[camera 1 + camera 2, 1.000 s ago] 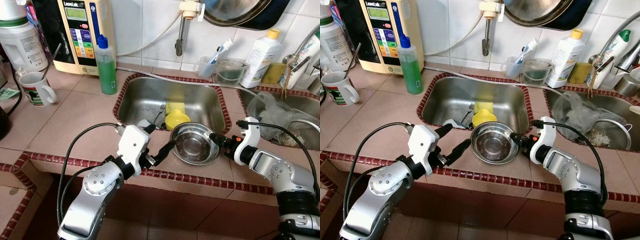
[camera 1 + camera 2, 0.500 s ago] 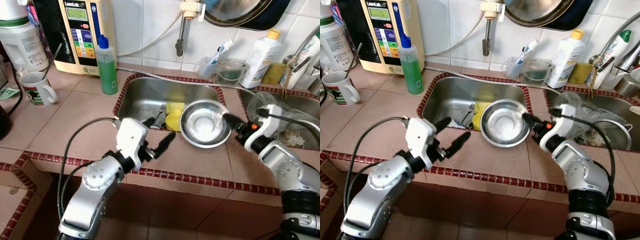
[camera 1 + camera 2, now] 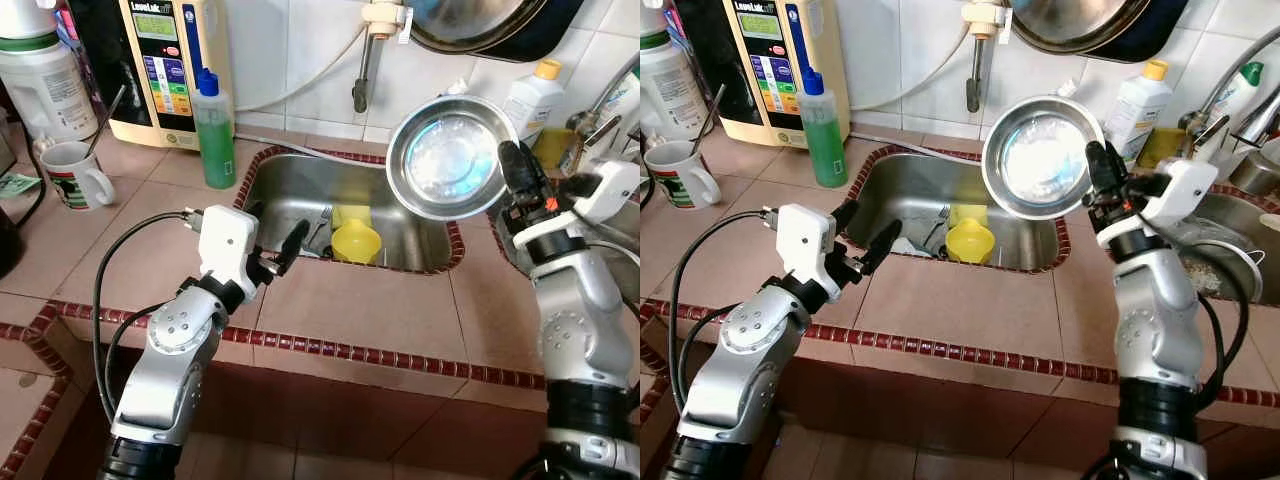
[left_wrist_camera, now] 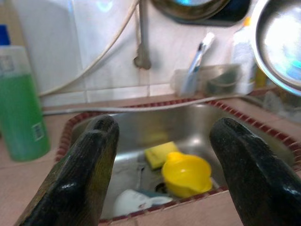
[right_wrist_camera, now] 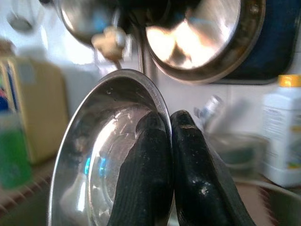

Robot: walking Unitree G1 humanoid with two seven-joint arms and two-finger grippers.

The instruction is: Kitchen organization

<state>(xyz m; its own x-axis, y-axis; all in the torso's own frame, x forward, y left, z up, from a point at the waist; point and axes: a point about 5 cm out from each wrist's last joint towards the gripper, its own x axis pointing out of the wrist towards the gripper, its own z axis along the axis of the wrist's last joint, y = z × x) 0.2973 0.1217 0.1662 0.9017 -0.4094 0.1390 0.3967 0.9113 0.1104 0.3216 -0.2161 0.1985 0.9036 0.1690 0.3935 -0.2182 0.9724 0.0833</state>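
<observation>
My right gripper (image 3: 512, 168) pinches the rim of a shiny steel bowl (image 3: 450, 157), tilted on edge above the sink (image 3: 300, 185). My left gripper (image 3: 272, 252) hovers over the worktop (image 3: 370, 310), fingers spread wide.

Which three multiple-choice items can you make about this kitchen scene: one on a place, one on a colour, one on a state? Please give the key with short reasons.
1. Where is the yellow cup?
A. Inside the sink
B. On the counter beside the mug
C. In the left tool

2. What colour is the liquid in the soap bottle?
A. Red
B. Green
C. Blue

3. How is the steel bowl?
A. Flat on the counter
B. Lying in the sink
C. Lifted, tilted on edge, held by the right tool

Key: 1 A, it lies in the basin next to a sponge. 2 B, the bottle shows green. 3 C, the black fingers pinch its rim above the sink.
</observation>
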